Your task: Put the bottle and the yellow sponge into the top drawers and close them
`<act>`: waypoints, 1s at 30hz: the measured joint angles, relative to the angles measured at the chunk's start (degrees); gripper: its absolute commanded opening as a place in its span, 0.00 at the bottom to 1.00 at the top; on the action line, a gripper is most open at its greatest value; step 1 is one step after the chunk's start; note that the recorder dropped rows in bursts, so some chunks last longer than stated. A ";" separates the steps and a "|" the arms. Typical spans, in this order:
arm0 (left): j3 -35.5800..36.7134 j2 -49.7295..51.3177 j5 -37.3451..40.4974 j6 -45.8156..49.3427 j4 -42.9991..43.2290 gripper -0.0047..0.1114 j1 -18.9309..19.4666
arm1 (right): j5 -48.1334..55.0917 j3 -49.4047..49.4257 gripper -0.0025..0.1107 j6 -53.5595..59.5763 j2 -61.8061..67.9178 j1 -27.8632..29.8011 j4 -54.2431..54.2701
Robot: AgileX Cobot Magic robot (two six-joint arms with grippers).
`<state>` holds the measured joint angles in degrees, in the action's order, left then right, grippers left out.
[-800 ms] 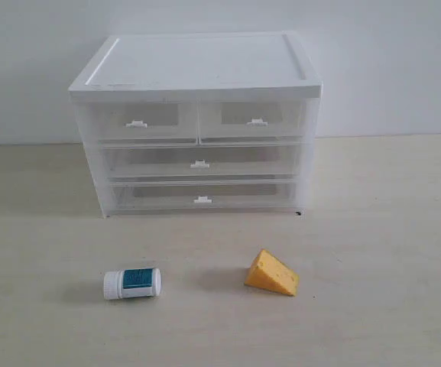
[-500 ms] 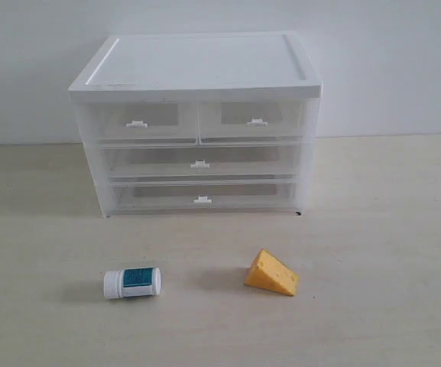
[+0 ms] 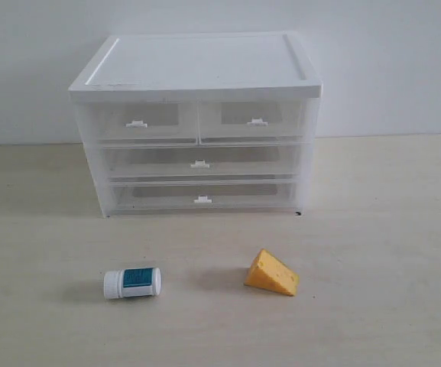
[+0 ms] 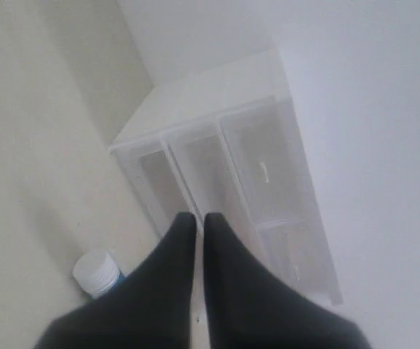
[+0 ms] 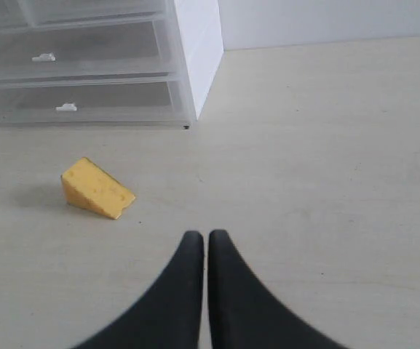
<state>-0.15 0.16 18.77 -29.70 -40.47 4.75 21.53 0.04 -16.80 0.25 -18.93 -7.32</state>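
Observation:
The bottle [image 3: 132, 282] lies on its side on the table, front left of the cabinet [image 3: 197, 65], its white cap pointing left; its cap end [image 4: 97, 273] peeks out beside the left gripper. The yellow sponge [image 3: 270, 273], a cheese-like wedge, rests on the table to the front right, also visible as the sponge [image 5: 97, 188]. Both top drawers [image 3: 140, 122] [image 3: 252, 119] are pushed in. My left gripper [image 4: 196, 217] is shut and empty, held above the table facing the cabinet. My right gripper [image 5: 202, 235] is shut and empty over bare table. Neither arm shows in the exterior view.
Two full-width lower drawers [image 3: 199, 163] [image 3: 202, 199] sit closed under the top pair. The cabinet stands against a white wall [image 3: 388, 61]. Light wooden table surface [image 3: 373, 229] spreads out in front and to both sides.

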 measured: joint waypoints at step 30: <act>-24.25 38.08 23.79 84.07 -49.34 0.07 0.00 | 0.00 0.00 0.02 0.11 0.00 0.00 0.00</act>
<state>-24.40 38.24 42.56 54.37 -89.82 4.75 21.53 0.04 -16.69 0.25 -18.93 -7.32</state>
